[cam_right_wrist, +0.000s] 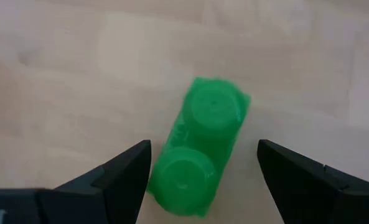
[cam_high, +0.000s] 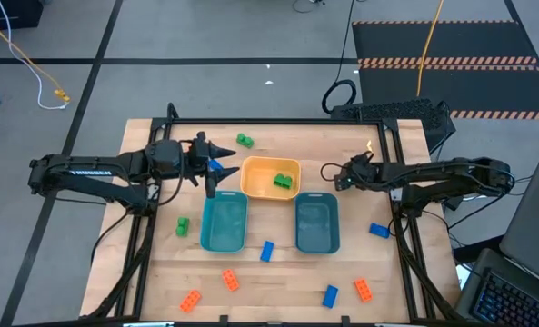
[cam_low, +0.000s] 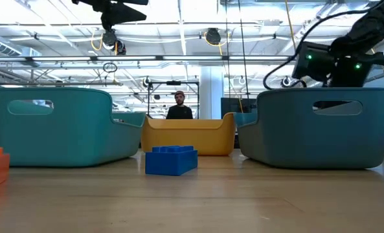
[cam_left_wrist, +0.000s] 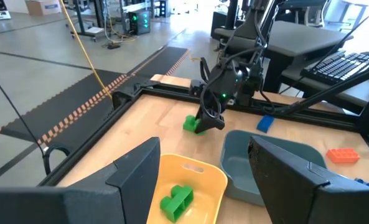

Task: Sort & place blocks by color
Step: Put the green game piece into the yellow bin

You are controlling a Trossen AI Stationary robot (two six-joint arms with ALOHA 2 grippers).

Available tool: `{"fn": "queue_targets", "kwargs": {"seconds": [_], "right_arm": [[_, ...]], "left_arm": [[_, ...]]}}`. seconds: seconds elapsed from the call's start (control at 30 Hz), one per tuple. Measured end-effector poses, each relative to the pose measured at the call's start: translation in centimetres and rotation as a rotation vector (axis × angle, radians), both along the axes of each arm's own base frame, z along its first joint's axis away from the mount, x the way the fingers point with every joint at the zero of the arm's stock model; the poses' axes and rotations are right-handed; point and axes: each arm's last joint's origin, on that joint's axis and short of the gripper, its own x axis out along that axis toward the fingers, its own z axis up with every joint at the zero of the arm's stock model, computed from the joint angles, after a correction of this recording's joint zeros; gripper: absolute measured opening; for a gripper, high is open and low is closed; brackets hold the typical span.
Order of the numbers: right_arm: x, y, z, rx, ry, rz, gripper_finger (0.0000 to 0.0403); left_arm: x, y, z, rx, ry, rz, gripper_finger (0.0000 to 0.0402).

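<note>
My right gripper (cam_right_wrist: pixel 203 148) is open and points down at the table to the right of the yellow-orange bin (cam_high: pixel 251 173). Its fingers stand on either side of a green two-stud block (cam_right_wrist: pixel 200 165) lying on the wood; the left wrist view shows this block (cam_left_wrist: pixel 190 124) beside the right gripper (cam_left_wrist: pixel 209 120). My left gripper (cam_high: pixel 216 169) is open and empty, raised by the yellow bin's left rim. A green block (cam_high: pixel 283 183) lies inside the yellow bin. Other blocks are scattered on the table: green (cam_high: pixel 244 140), green (cam_high: pixel 183 226), blue (cam_high: pixel 267 252), orange (cam_high: pixel 230 281).
Two teal bins (cam_high: pixel 224 238) (cam_high: pixel 317 238) stand side by side near the yellow bin. More blocks lie toward the near edge: orange (cam_high: pixel 190 301), orange (cam_high: pixel 364 290), blue (cam_high: pixel 330 295), blue (cam_high: pixel 379 231). A black frame (cam_high: pixel 278 121) borders the table. A person (cam_low: pixel 180 107) is behind the table.
</note>
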Motion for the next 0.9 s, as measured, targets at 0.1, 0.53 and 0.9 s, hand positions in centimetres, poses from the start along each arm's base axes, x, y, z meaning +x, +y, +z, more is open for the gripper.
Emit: {"fn": "queue_targets", "kwargs": {"seconds": [0.1,0.53,0.9], "right_arm": [[-0.2,0.1,-0.3,-0.001,0.009,0.001,0.0285],[-0.3,0.1,-0.3,-0.025,0.061,0.091,0.0159],[1.5,-0.5,0.9,-0.141,-0.002,0.295,0.0129]], "left_arm": [[0.0,0.0,0.0,0.000,0.000,0.000,0.0243],[0.0,0.0,0.0,-0.002,0.000,0.001,0.0243],[0.0,0.0,0.0,-0.002,0.000,0.002,0.0243]]}}
